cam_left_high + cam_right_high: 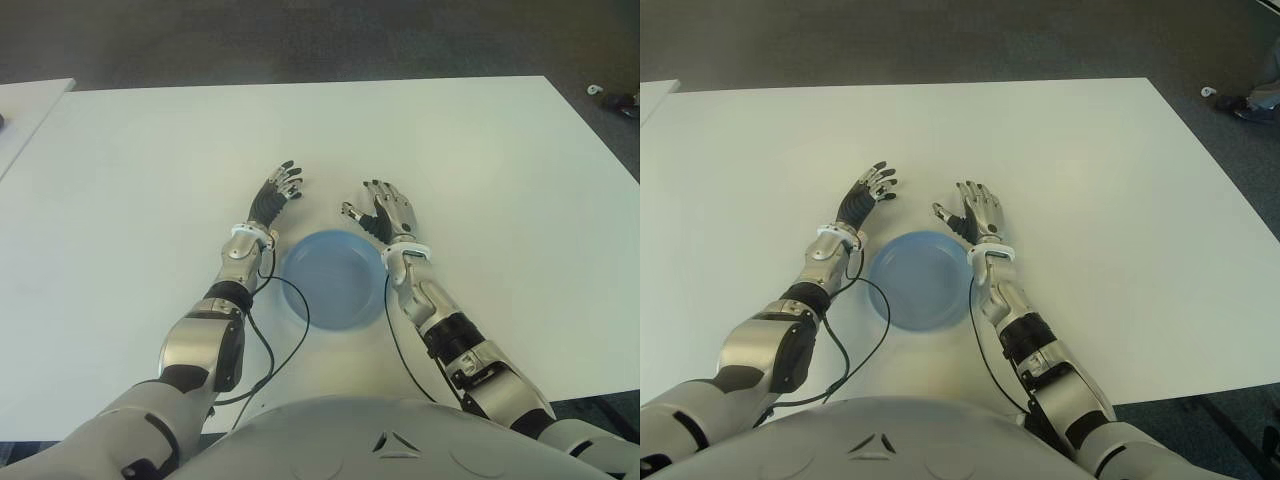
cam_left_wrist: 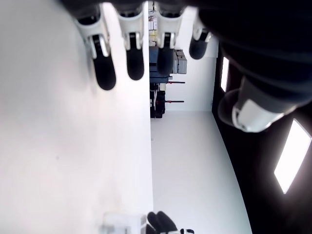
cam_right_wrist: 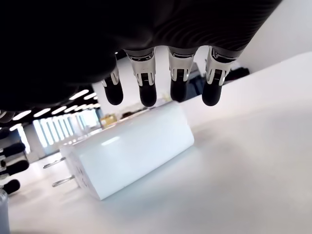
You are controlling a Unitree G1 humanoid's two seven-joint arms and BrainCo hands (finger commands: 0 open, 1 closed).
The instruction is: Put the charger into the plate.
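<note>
Two hands flank the blue plate (image 1: 333,279) in the eye views, left hand (image 1: 277,196) spread and idle. Right wrist view: right hand (image 3: 161,83) open, holding nothing, fingertips hovering over the white charger (image 3: 129,148), which lies on the table (image 3: 253,161) under the palm, prongs sideways, so it's clearly the closer hand.

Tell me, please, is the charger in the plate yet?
No. The charger lies on the table under the open right robot hand; the plate holds nothing.

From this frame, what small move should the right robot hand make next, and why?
Probably lower and curl the right robot hand around the charger. Its wrist view shows the white charger lying on the table just under the spread fingertips, not yet grasped, and the blue plate beside that hand holds nothing. The left robot hand shows open on the plate's other side.
</note>
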